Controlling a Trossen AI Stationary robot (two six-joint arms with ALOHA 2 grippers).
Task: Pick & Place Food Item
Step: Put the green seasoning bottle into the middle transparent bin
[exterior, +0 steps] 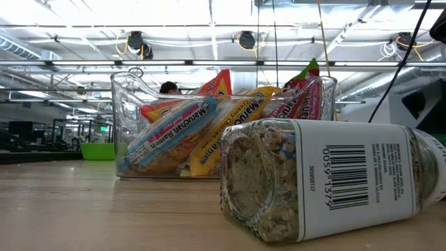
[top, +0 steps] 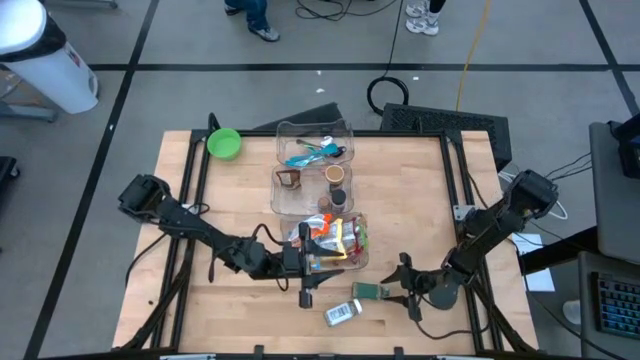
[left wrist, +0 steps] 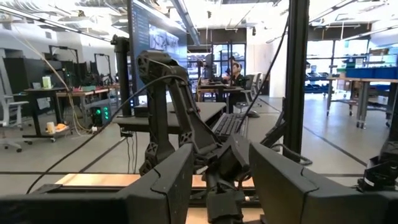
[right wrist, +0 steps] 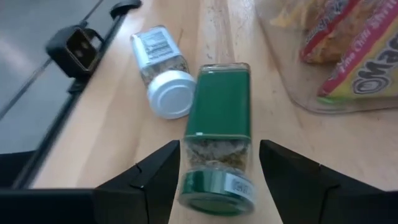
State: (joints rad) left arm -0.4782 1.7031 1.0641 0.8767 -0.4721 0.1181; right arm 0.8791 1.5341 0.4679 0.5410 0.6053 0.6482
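Observation:
A green-labelled spice jar (right wrist: pixel 219 118) lies on its side on the wooden table near the front edge, also seen from above (top: pixel 369 292). My right gripper (right wrist: pixel 219 149) is open, one finger on each side of the jar's green lid end; I cannot tell whether either finger touches it. A second jar with a white cap (right wrist: pixel 163 68) lies beside it, close in the low view (exterior: pixel 327 181). My left gripper (top: pixel 300 265) is open and held above the table, beside the clear bin of ramen packets (top: pixel 338 240), with nothing between its fingers (left wrist: pixel 168 180).
Two more clear bins (top: pixel 315 140) (top: pixel 308 185) stand in a row behind the ramen bin. A green bowl (top: pixel 224 143) sits at the far left corner. Black frame rails (right wrist: pixel 74 50) run along the table's edges. Bare wood lies to the left and right.

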